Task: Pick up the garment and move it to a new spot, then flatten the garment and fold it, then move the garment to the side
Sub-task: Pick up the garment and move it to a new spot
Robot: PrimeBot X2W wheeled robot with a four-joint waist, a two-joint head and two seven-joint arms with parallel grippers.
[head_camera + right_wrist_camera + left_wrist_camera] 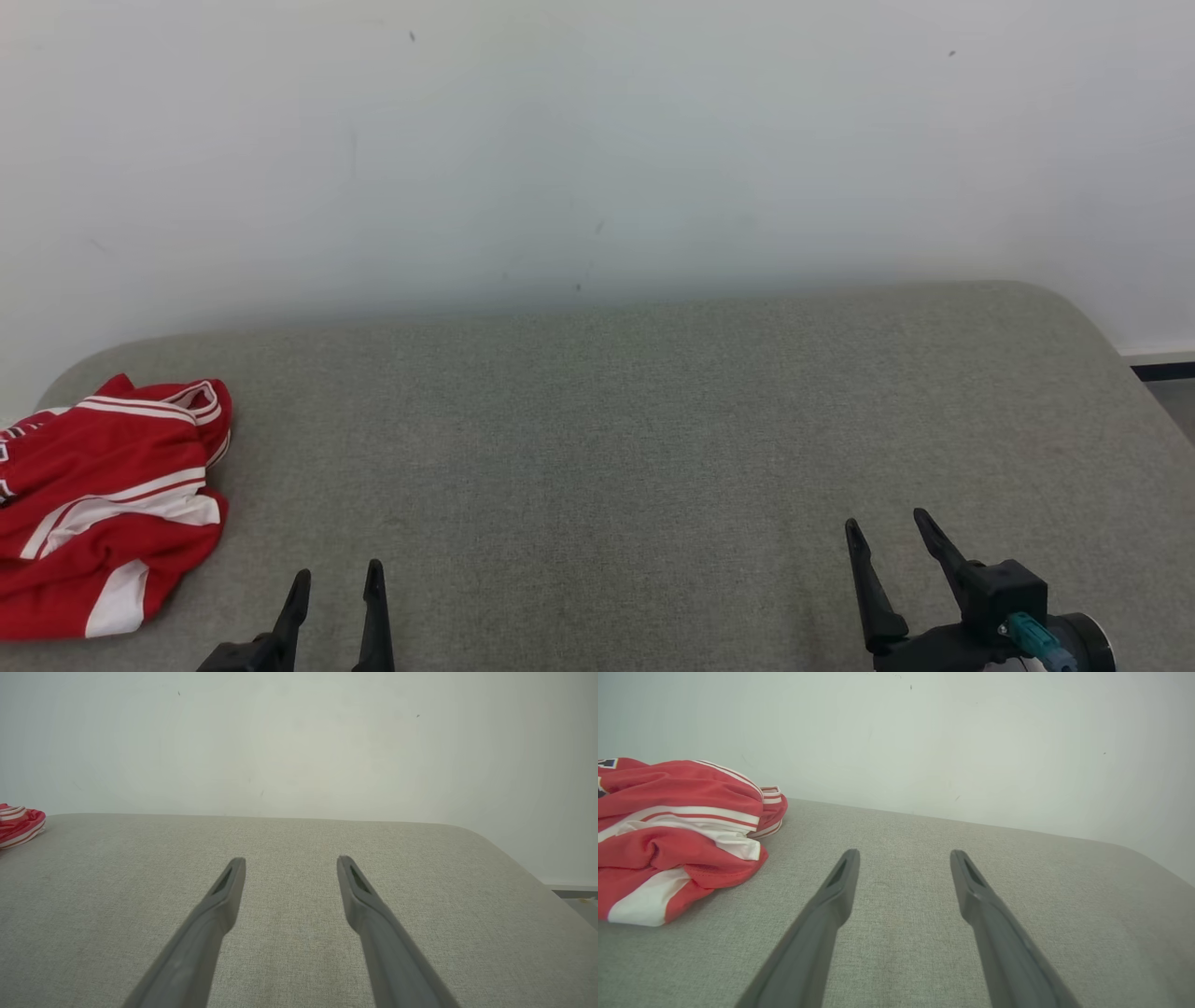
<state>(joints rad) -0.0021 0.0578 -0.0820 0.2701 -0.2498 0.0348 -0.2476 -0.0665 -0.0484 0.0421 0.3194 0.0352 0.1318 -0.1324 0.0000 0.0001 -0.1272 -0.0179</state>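
Grey surface (607, 420) is bearing the crumpled garment (103, 495) just left of the left gripper (337, 571); it and the right gripper (885, 519) are gaping, empty.

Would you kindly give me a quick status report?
Left gripper open, right gripper open, both empty. Garment crumpled at left end of cushion, untouched. Nothing in the way.

A plain indoor room is indicated by a grey upholstered surface (653, 448) set against a bare white wall (597, 140).
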